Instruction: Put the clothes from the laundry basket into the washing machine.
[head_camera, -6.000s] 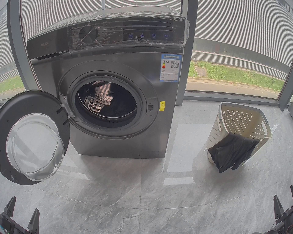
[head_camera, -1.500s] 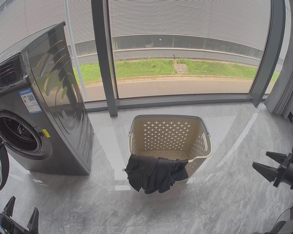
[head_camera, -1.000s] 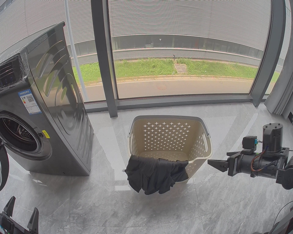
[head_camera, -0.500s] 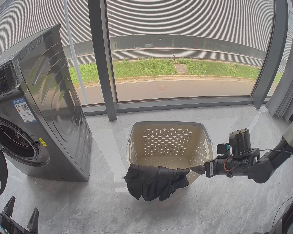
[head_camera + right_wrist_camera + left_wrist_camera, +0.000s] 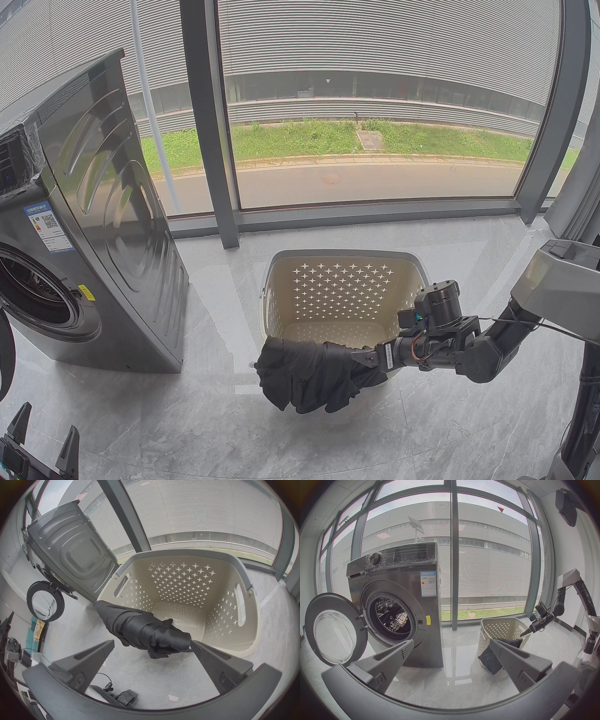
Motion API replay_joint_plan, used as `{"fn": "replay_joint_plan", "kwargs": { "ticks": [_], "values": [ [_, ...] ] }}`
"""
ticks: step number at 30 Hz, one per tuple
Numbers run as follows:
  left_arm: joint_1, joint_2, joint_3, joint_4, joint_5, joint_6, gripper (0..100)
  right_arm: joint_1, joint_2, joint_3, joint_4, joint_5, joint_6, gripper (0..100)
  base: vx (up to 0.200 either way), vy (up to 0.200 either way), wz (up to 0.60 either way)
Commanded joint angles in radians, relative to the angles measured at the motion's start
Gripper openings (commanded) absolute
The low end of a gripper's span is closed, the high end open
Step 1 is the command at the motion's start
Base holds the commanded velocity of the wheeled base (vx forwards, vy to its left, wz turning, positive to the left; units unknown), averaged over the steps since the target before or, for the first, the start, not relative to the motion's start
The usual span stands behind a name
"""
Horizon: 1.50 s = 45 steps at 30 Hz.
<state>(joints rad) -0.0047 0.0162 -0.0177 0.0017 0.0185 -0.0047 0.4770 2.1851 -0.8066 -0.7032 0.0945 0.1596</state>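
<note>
The left gripper (image 5: pixel 450 642) hangs with fingers spread wide, nothing between them; ahead at eleven o'clock stands the washing machine (image 5: pixel 431 636), its door (image 5: pixel 334 628) swung open; at one o'clock sits the laundry basket (image 5: pixel 501 629), a black garment (image 5: pixel 487 660) draped over its rim; the right gripper (image 5: pixel 525 633) points at that garment from two o'clock.

The washing machine (image 5: pixel 106 206) has a dark grey metal shell with a soft brushed sheen, and crinkled clear plastic film (image 5: pixel 403 558) clings to its control panel. The basket (image 5: pixel 340 290) is cream plastic, smooth and matt. The garment (image 5: pixel 312 375) over its rim is black cloth, soft and dull. The floor (image 5: pixel 300 437) is grey veined stone, polished glossy. My right pincer (image 5: pixel 151 644) has fingers (image 5: pixel 84 664) of matt dark grey plastic.
</note>
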Motion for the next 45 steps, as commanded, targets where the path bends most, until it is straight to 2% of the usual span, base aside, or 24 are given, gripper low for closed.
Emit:
{"fn": "replay_joint_plan", "kwargs": {
  "ticks": [1, 4, 15, 21, 25, 26, 28, 36, 45],
  "values": [
    [0.0, -0.016, 0.018, 0.0, 0.0, 0.002, 100, 0.041, 0.019, -0.014, 0.001, -0.01, 0.003, 100, 0.0, 0.0, 0.0],
    [0.0, -0.016, 0.018, 0.0, 0.0, -0.001, 100, 0.049, 0.042, -0.049, 0.002, -0.024, 0.006, 100, -0.2, 0.0, 0.0],
    [0.0, -0.016, 0.018, 0.001, 0.001, -0.001, 100, 0.035, 0.137, -0.131, 0.008, -0.041, 0.009, 100, 0.0, 0.0, 0.0],
    [0.0, -0.016, 0.018, 0.0, 0.001, 0.0, 100, 0.045, 0.139, -0.148, 0.042, -0.042, 0.066, 100, 0.0, 0.0, 0.0],
    [0.0, -0.016, 0.018, 0.001, 0.001, 0.002, 100, 0.035, 0.162, -0.184, 0.057, -0.067, 0.072, 100, 0.0, 0.0, 0.0],
    [0.0, -0.016, 0.018, 0.0, 0.003, 0.0, 100, 0.032, 0.177, -0.214, 0.083, -0.085, 0.077, 100, 0.0, 0.0, 0.0],
    [0.0, -0.016, 0.018, 0.001, 0.003, 0.0, 100, 0.018, 0.191, -0.244, 0.117, -0.096, 0.1, 100, 0.0, 0.0, 0.0],
    [0.0, -0.016, 0.018, 0.0, 0.003, 0.002, 100, 0.006, 0.214, -0.315, 0.208, -0.096, 0.183, 100, 0.0, 0.0, 0.0],
    [0.0, -0.016, 0.018, 0.0, 0.003, 0.0, 100, 0.003, 0.248, -0.355, 0.206, -0.094, 0.192, 100, 0.0, 0.0, 0.0]
  ]
}}
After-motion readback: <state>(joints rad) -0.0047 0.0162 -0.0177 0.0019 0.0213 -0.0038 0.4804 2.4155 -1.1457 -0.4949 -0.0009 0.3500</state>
